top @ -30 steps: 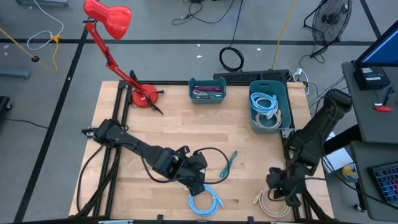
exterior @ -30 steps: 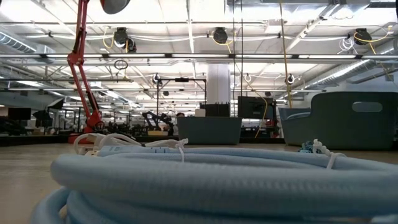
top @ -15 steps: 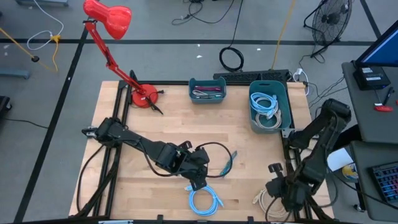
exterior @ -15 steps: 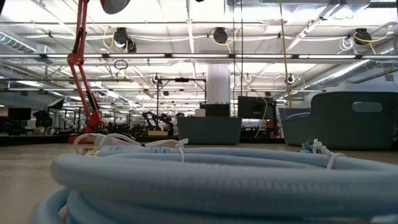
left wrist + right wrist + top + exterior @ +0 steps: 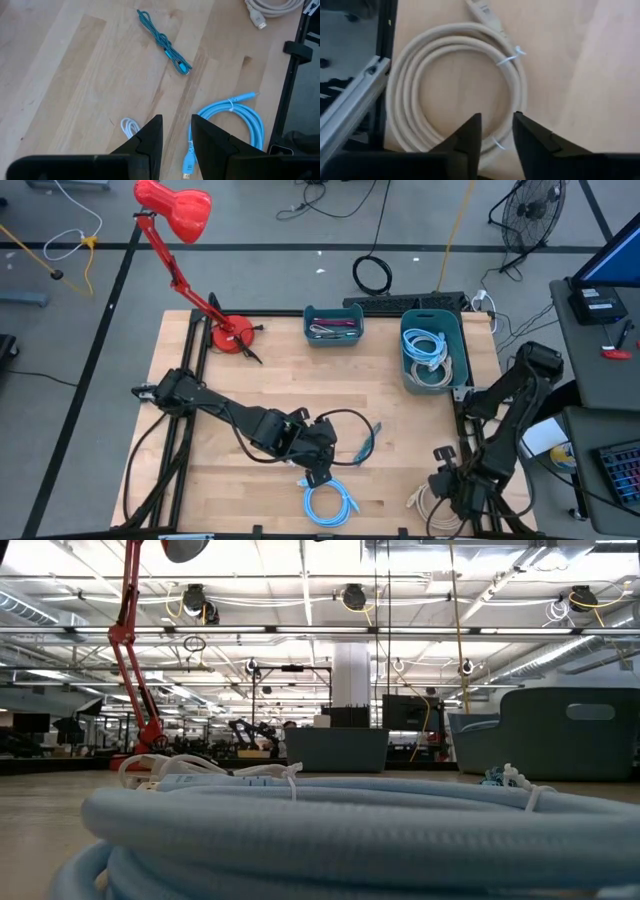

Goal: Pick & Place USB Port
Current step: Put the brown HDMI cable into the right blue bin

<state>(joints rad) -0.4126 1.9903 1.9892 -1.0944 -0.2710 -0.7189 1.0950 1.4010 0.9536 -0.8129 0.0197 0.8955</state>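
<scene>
Four cables lie flat on the wooden table. A light blue coiled cable [image 5: 328,505] [image 5: 235,125] with a USB plug [image 5: 187,166] is at the near edge and fills the low view [image 5: 320,820]. A teal braided cable [image 5: 368,442] [image 5: 165,42] lies right of centre. A beige coiled cable [image 5: 432,505] [image 5: 455,85] lies at the near right. My left gripper [image 5: 318,472] [image 5: 176,135] hangs open just beyond the blue coil, holding nothing. My right gripper [image 5: 452,492] [image 5: 496,131] points down, open, over the beige coil's far right side.
A small teal bin [image 5: 333,325] and a larger teal bin [image 5: 433,350] holding coiled cables stand at the far edge. A red desk lamp [image 5: 228,335] is at the far left. A short white cable end [image 5: 130,127] lies by my left fingers. Black frame rails [image 5: 350,100] border the table's right side.
My right gripper has moved slightly away from the table's near edge and a little down, tipping steeply downward over the beige coil. The cables have stayed where they were.
</scene>
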